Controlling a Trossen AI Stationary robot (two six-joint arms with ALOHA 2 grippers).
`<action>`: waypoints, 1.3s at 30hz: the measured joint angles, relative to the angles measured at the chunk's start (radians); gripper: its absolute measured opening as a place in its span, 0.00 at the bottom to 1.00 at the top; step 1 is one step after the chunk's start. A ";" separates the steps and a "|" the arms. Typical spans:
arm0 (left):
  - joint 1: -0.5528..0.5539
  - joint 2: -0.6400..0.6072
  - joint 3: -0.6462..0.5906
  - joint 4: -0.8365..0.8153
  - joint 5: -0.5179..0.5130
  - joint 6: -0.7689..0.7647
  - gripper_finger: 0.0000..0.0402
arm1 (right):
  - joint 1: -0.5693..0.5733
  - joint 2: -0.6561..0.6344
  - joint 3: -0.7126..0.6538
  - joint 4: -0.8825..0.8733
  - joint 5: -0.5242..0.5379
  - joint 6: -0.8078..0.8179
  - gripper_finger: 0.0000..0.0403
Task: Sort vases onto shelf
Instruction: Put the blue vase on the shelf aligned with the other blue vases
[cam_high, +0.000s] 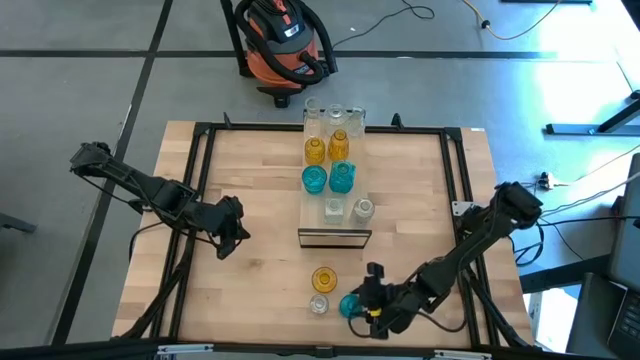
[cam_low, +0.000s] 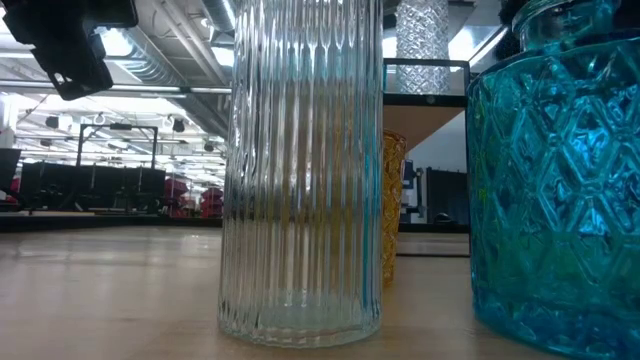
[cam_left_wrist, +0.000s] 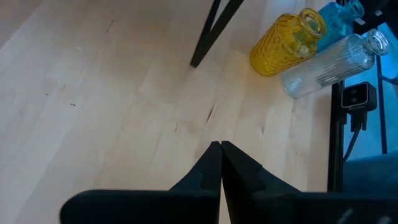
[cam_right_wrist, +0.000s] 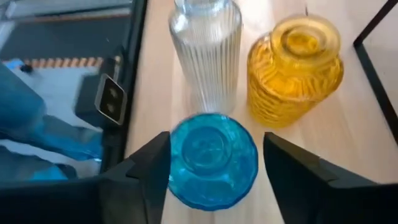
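Three vases stand on their bases on the table near its near edge: an amber one (cam_high: 323, 279), a clear ribbed one (cam_high: 319, 304) and a teal one (cam_high: 350, 305). My right gripper (cam_right_wrist: 216, 140) is open and comes down over the teal vase (cam_right_wrist: 211, 158), with one finger on each side of it. One finger lies close beside it and a small gap shows at the other. The shelf (cam_high: 335, 236) lies mid-table and carries several clear, amber and teal vases upright on its top. My left gripper (cam_high: 234, 226) is shut, left of the shelf above bare table.
A black frame (cam_high: 200, 170) runs around the tabletop. The clear vase (cam_right_wrist: 205, 50) and the amber vase (cam_right_wrist: 295, 68) stand just left of the teal one. An orange vacuum cleaner (cam_high: 282, 40) sits on the floor past the far edge. Bare wood lies left of the shelf.
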 joint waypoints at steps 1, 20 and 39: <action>0.000 0.000 0.000 0.000 0.000 0.000 0.00 | 0.000 0.008 0.000 -0.003 0.000 -0.005 0.55; 0.000 0.000 0.000 -0.002 -0.052 0.008 0.00 | -0.009 0.051 0.001 0.021 0.016 -0.042 0.09; 0.000 0.000 0.000 -0.009 -0.057 0.038 0.00 | -0.039 0.048 0.003 -0.001 -0.006 0.022 0.09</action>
